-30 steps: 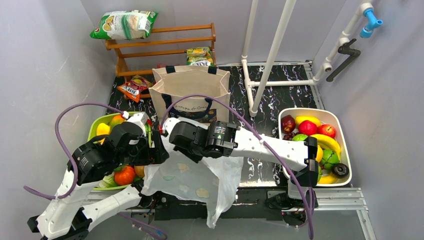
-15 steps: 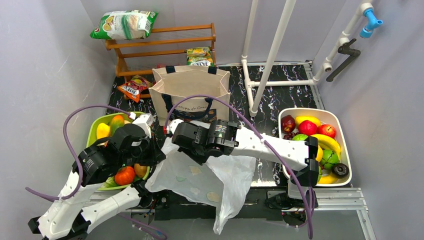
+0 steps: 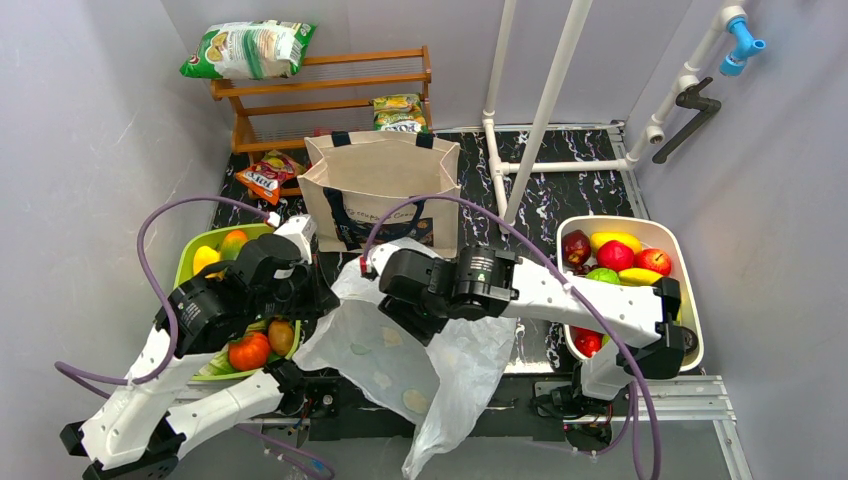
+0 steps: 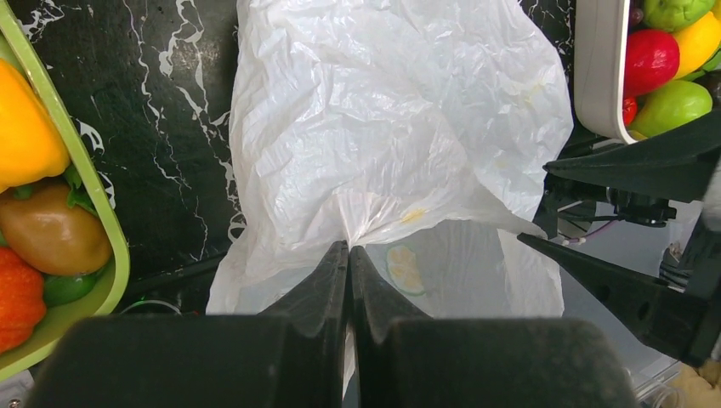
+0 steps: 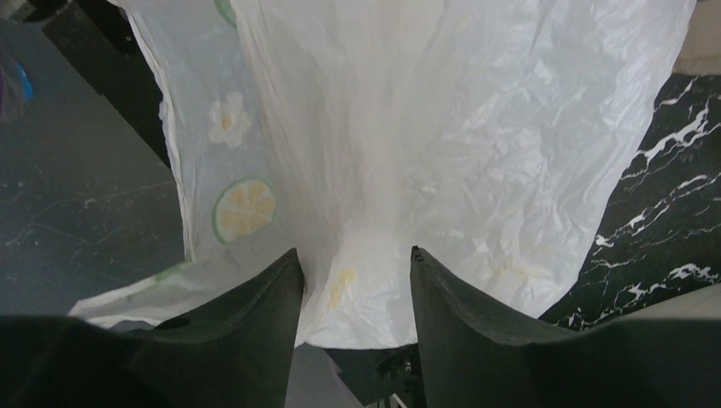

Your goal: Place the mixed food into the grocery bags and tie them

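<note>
Left gripper (image 4: pixel 349 248) is pinching thin white plastic bag (image 4: pixel 391 127), lying lengthwise toward near desk (image 3: pixel 590 195) edge; right gripper (image 5: pixel 353 255) is straddling it, jaws parted.

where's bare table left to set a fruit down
Bare black table lies between the canvas tote and the white tray, around the pipe frame. The near middle is crowded: the plastic bag sprawls there, right beside the green tray.
</note>
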Tool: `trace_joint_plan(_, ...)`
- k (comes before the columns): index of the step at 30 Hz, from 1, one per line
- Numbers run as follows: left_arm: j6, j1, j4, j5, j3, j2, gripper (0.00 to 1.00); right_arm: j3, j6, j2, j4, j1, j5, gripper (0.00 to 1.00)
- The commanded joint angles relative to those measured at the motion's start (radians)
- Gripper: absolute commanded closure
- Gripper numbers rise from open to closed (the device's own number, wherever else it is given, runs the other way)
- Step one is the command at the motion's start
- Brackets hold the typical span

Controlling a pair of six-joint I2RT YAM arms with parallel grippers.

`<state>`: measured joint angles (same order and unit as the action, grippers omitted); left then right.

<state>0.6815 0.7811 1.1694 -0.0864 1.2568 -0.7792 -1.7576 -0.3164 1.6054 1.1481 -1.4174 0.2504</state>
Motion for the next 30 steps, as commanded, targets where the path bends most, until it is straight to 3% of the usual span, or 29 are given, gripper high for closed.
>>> trace_joint_plan(1, 0.007, 0.004, -0.005, -0.023, 0.044, -0.015, 1.0, 0.105, -0.029, -0.09, -0.072, 0.003, -0.03, 0.42)
trace_joint_plan(14, 0.047, 0.004, -0.016, -0.032, 0.047, -0.018, 1.0, 0.201, -0.133, -0.112, -0.216, -0.009, -0.064, 0.36)
trace_joint_plan(30, 0.072, 0.003, -0.012, -0.052, 0.035, -0.008, 1.0, 0.139, -0.174, -0.026, -0.157, -0.064, 0.072, 0.37)
